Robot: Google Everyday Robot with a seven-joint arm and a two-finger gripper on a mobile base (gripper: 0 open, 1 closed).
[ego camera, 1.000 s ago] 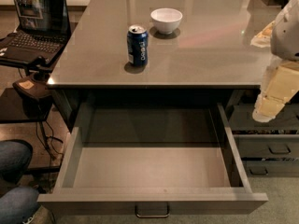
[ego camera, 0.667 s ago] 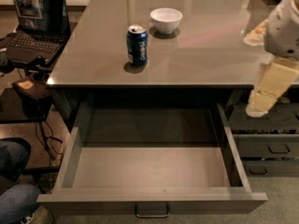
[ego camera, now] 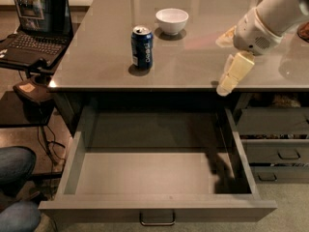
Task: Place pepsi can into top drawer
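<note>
The pepsi can [ego camera: 142, 47], dark blue with a silver top, stands upright on the grey countertop [ego camera: 193, 57], left of centre. The top drawer [ego camera: 159, 209] is pulled fully out below the counter's front edge; its inside is bare and its dark handle [ego camera: 157, 220] sits at the front centre. My gripper [ego camera: 220, 65] hangs over the counter's front right part, above the drawer's right rear corner, well to the right of the can. Its cream fingers [ego camera: 233, 72] are spread apart and hold nothing.
A white bowl [ego camera: 172, 20] sits on the counter behind the can. Narrower grey drawers [ego camera: 277, 151] stack at the right. A laptop [ego camera: 35, 24] on a low stand is at the left. A person's knees in jeans [ego camera: 14, 187] are at the bottom left.
My gripper and arm have moved left and down, from beside the counter's right edge to above its front right part. The can and drawer have not moved.
</note>
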